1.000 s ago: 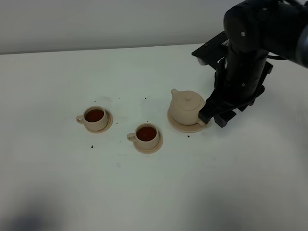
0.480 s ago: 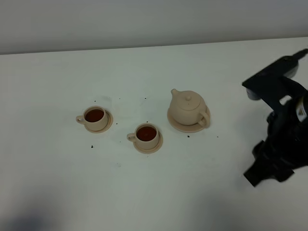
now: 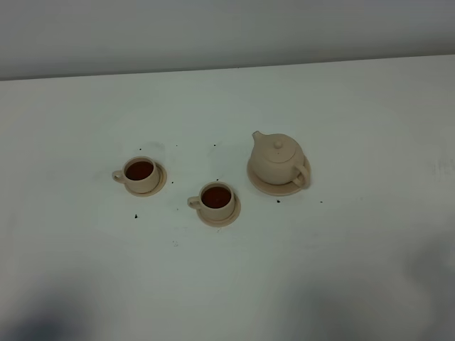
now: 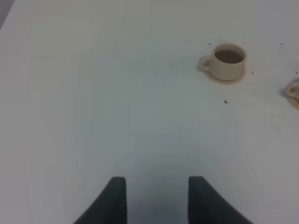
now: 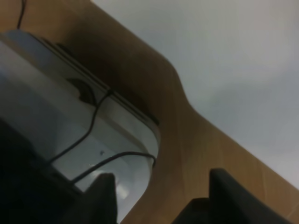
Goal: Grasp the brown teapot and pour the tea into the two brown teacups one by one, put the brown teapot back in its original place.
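Teapot point(image 3: 277, 160) sits on its wide saucer point(image 3: 267, 185) w/ both cups point(image 3: 140, 175) point(image 3: 216, 199) full; your L gripper point(image 4: 156, 198) & R gripper point(image 5: 159, 196) hang open, empty, both well clear.

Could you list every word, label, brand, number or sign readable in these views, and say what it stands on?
None: no readable text in any view.
The teapot, its saucer, both teacups and the table are plain and unmarked.
The small dark marks on the table are specks, not writing.
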`<action>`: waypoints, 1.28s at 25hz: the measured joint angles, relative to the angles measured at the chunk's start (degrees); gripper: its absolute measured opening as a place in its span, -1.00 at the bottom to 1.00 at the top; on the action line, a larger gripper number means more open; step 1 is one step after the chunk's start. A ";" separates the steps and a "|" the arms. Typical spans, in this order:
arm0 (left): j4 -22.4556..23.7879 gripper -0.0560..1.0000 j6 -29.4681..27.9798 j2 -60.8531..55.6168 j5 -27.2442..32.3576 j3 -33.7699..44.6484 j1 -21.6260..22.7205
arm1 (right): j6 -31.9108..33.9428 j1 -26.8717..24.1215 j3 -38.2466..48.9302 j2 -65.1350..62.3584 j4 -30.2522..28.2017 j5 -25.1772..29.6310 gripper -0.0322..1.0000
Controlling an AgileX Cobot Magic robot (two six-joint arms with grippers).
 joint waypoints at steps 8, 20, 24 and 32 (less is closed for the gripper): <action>0.00 -0.21 -0.06 0.00 0.00 0.00 0.00 | -4.93 0.01 6.94 -13.45 -0.30 -2.58 -0.04; 0.00 -0.21 -0.06 0.00 0.00 0.00 0.00 | -11.03 0.01 9.01 -20.63 -1.01 -7.50 -0.04; 0.00 -0.21 -0.06 0.00 0.00 0.00 0.00 | -11.03 0.01 9.01 -20.83 -1.01 -7.57 -0.04; 0.00 -0.21 -0.07 0.00 0.00 0.00 0.00 | -10.64 -19.07 9.07 -21.67 -1.26 -7.69 -0.04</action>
